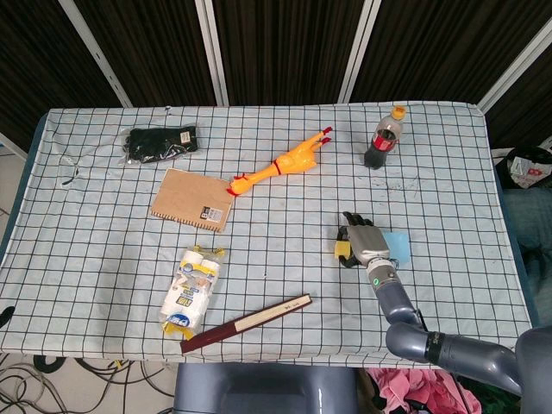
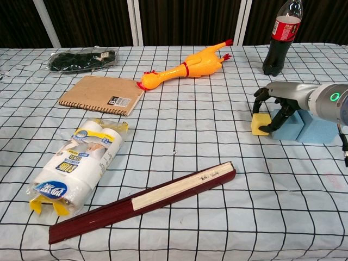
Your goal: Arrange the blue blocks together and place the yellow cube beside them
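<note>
The yellow cube (image 2: 260, 124) stands on the checked cloth right against the left face of the blue blocks (image 2: 305, 126), which lie side by side at the table's right. My right hand (image 2: 274, 105) arches over the cube from the right and grips it, fingers on its far-left side and thumb at its near-right corner. In the head view the hand (image 1: 366, 243) leaves most of the cube (image 1: 342, 250) in view but covers the left part of the blue blocks (image 1: 399, 246). My left hand's fingertips show at the head view's left edge.
A cola bottle (image 2: 279, 36) stands just behind the blocks. A rubber chicken (image 2: 187, 67), a brown notebook (image 2: 101, 94) and a black pouch (image 2: 81, 58) lie further back and left. A tissue pack (image 2: 76, 166) and a dark red book (image 2: 145, 200) lie near the front.
</note>
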